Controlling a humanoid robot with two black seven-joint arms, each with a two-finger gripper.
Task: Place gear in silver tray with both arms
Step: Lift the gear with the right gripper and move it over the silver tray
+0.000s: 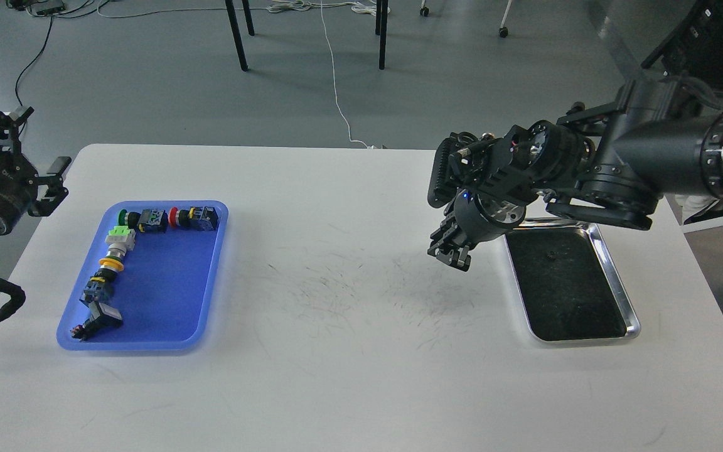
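The silver tray lies at the right of the white table, its dark bottom bare. The gear is a row of several small push-button parts with red, green and yellow caps, lying along the far and left sides of a blue plastic tray at the left. My right gripper hangs above the table just left of the silver tray's far left corner, pointing down; its dark fingers bunch together and nothing shows in them. My left gripper is raised beyond the table's left edge, far left of the blue tray, with fingers spread and empty.
The white table has scuff marks in its middle, between the two trays. Beyond its far edge are a grey floor, black chair legs and a white cable. My bulky right arm reaches over the silver tray's far end.
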